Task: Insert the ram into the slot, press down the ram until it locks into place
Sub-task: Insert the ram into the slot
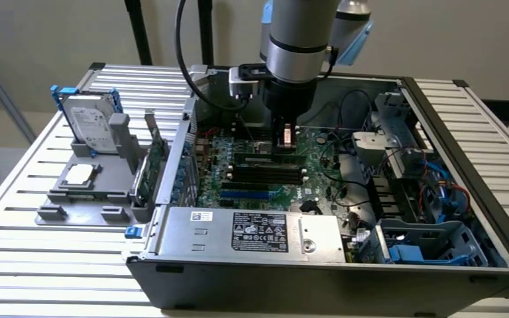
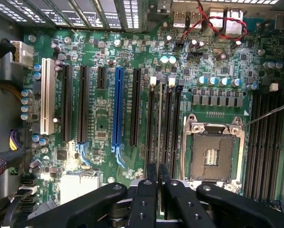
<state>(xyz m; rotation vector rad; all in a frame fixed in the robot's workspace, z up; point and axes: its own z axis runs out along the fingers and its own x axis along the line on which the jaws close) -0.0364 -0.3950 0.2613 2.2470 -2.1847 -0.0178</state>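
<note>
In the wrist view the ram (image 2: 160,123) is seen edge-on as a thin pale strip. It stands upright among the black memory slots (image 2: 150,128) of the green motherboard (image 2: 104,123). My gripper (image 2: 158,178) has its two black fingers pressed close on either side of the ram's near end. White slot latches (image 2: 171,81) sit at the far end. In the exterior view the gripper (image 1: 283,147) points straight down into the open computer case, right over the ram (image 1: 256,159) lying along the slots.
An open CPU socket (image 2: 213,152) lies beside the memory slots. The power supply (image 1: 246,230) fills the case's near side. Drive cages and cables (image 1: 431,179) crowd the exterior view's right. A hard drive (image 1: 91,129) stands in a grey holder outside the case.
</note>
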